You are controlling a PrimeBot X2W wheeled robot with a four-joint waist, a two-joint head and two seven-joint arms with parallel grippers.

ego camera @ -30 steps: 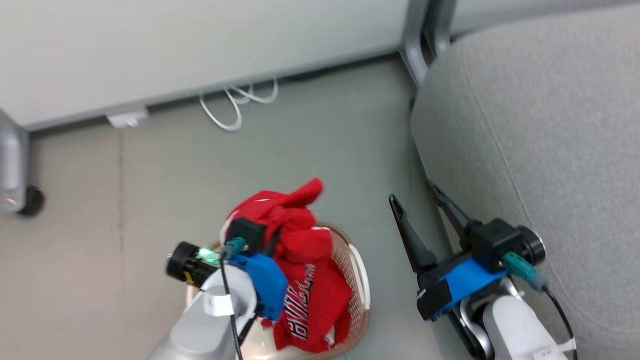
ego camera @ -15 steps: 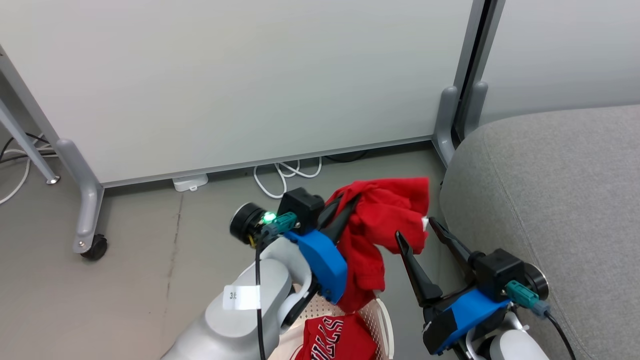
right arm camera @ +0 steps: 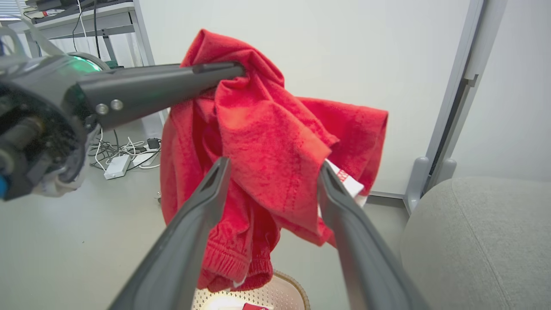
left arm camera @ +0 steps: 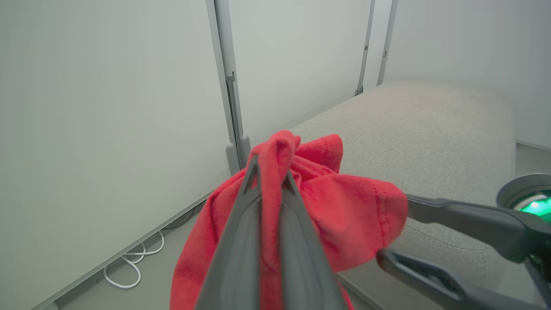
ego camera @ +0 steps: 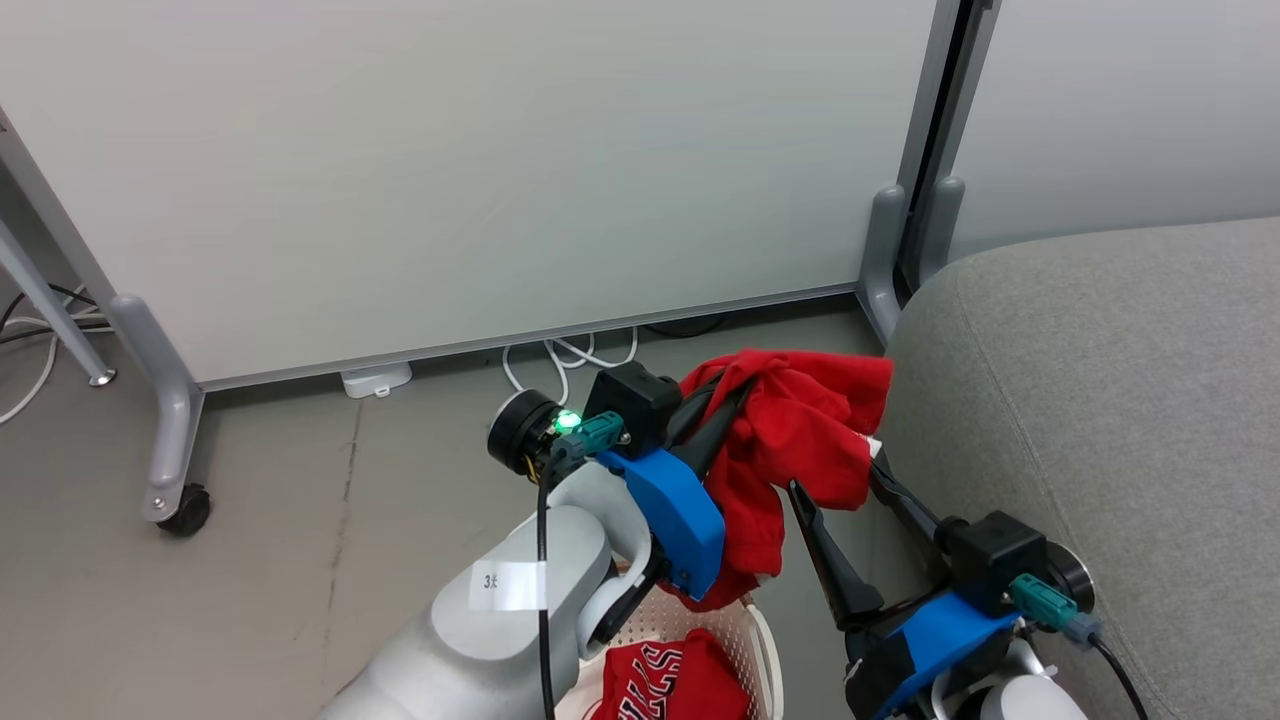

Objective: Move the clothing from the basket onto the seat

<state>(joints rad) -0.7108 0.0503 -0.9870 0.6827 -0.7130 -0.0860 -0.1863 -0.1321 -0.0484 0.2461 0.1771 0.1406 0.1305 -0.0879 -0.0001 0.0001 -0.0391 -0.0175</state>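
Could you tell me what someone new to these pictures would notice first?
The bright red garment catches the eye first, hanging in mid-air from the shut left hand, above the basket and just beside the grey seat. The right hand waits open, its fingertips close to the garment's lower edge. A red jersey with white lettering lies in the basket.

White paper sticker [ego camera: 508,585] on pale grey left forearm [ego camera: 470,650]: reads "3", then one character too small to make out.
Red jersey [ego camera: 665,685] in cream perforated basket [ego camera: 690,622]: white block letters edged black, folded and cut off, unreadable.
White tag [right arm camera: 346,183] on plain red garment [right arm camera: 267,142]: red print, illegible.
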